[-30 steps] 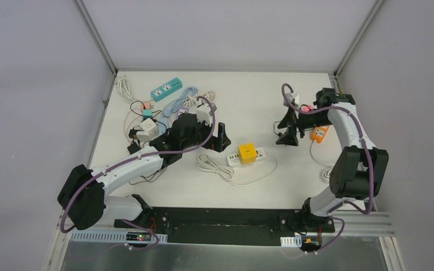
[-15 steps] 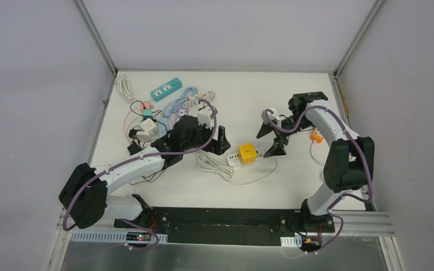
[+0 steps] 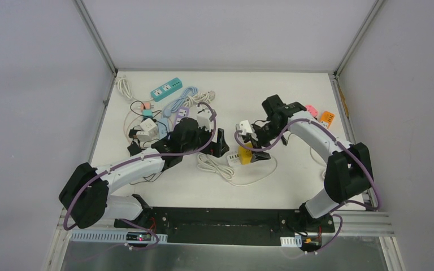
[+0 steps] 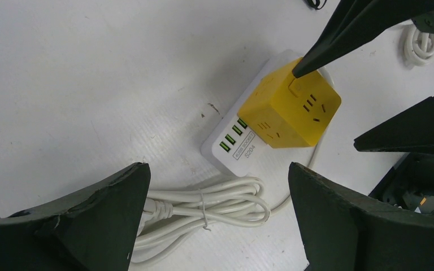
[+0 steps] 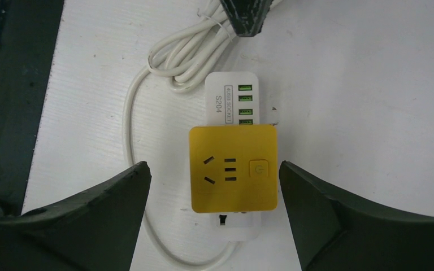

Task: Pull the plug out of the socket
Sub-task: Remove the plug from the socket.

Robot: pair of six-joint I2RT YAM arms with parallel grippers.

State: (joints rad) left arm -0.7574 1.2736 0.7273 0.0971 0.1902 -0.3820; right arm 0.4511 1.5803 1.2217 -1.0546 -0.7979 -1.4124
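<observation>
Currently my right gripper (image 5: 215, 168) straddles the yellow plug (image 5: 234, 192), jaws wide, gripping nothing; my left gripper (image 4: 217, 170) hangs open, empty, nearby.

Yellow cube plug (image 5: 233, 168) seated on white socket strip (image 5: 231, 96).
I see it sitting flush over the strip's middle; the strip lies flat on the counter (image 5: 350, 84), four green ports (image 5: 245, 105) showing.
</observation>
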